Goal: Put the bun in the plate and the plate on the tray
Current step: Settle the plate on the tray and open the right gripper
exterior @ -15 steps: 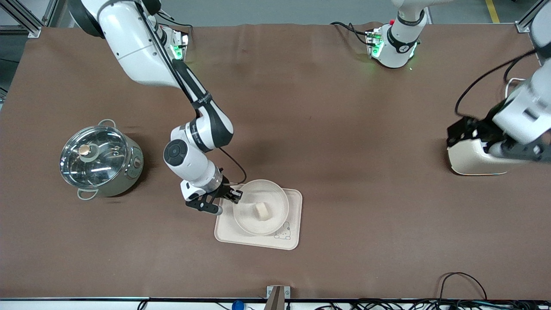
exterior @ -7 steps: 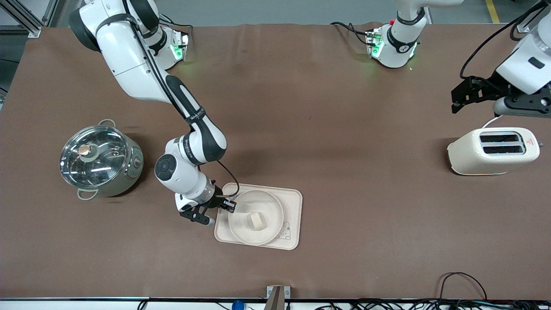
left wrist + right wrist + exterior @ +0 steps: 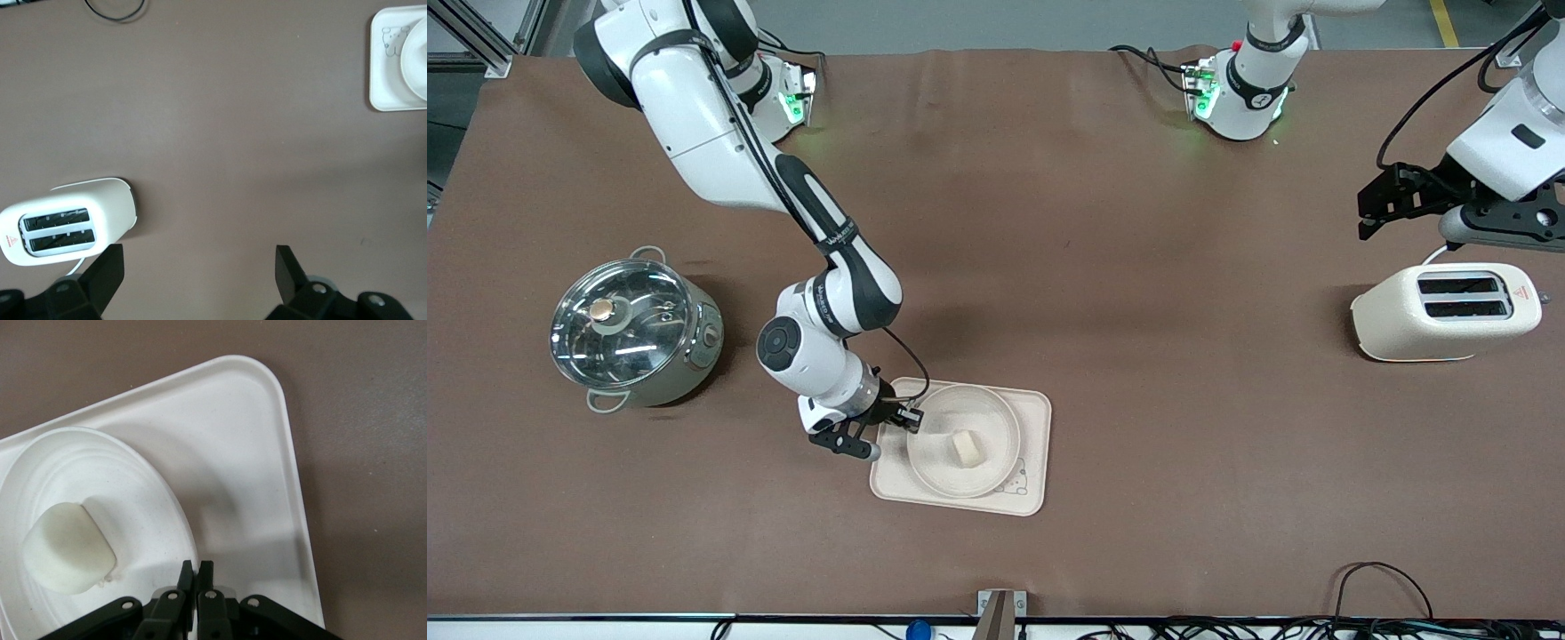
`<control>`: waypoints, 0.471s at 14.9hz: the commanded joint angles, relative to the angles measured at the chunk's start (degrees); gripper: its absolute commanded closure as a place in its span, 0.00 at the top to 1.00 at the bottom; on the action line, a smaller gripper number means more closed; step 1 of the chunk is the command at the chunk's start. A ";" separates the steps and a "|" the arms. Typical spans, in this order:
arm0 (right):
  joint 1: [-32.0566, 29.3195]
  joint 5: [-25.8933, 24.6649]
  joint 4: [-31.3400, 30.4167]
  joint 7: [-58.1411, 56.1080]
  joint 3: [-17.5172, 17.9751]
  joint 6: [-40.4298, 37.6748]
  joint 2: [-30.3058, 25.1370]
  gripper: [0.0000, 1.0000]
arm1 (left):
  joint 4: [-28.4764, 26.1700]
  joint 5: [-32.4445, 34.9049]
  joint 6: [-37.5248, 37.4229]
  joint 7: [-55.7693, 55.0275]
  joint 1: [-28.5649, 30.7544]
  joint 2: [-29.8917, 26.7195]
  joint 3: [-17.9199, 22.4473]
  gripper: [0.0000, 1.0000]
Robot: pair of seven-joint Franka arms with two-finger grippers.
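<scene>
The round cream plate [image 3: 937,416] lies over the rectangular tray [image 3: 1035,416], covering most of it. The small cream bun [image 3: 966,447] rests in the plate. My right gripper [image 3: 911,416] is shut on the plate's rim at the edge toward the right arm's end. In the right wrist view the thin rim is pinched between its fingertips [image 3: 197,568], with the bun [image 3: 67,547] in the plate [image 3: 133,513] and the plate's shadow on the tray [image 3: 253,453] under that edge. My left gripper [image 3: 1378,203] hangs open and empty above the table beside the toaster.
A cream two-slot toaster [image 3: 1445,311] stands at the left arm's end, also in the left wrist view [image 3: 67,223]. A steel pot with a glass lid [image 3: 633,331] stands at the right arm's end. Cables run along the table edge nearest the front camera.
The plate held by my right gripper came down over the tray, then shifted slightly. My left gripper rose away from the toaster and now holds nearly still.
</scene>
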 commanded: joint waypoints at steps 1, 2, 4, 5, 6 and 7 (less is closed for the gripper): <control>-0.56 1.07 -1.04 -1.94 0.66 1.46 -0.21 0.05 | 2.46 1.18 -0.07 0.77 0.07 0.76 0.48 1.00; -0.65 1.07 -1.04 -1.60 0.66 1.37 -0.30 0.28 | 2.47 1.00 -0.07 0.25 -0.02 0.85 0.48 1.00; -0.39 1.07 -1.12 -1.07 0.75 1.02 -0.56 0.88 | 2.29 0.83 -0.16 0.41 0.15 0.76 0.57 1.00; -0.21 1.15 -1.13 -1.24 0.75 0.50 -1.52 0.99 | 2.38 0.39 -0.25 0.77 0.24 0.76 0.66 1.00; -0.21 1.07 -1.13 -1.24 1.01 -1.25 -3.01 1.00 | 2.29 0.30 -0.33 1.12 0.33 0.76 0.66 1.00; -0.55 1.24 -0.86 -1.15 1.62 -4.57 -4.59 1.00 | 2.38 0.30 -0.34 0.86 0.24 0.76 0.66 1.00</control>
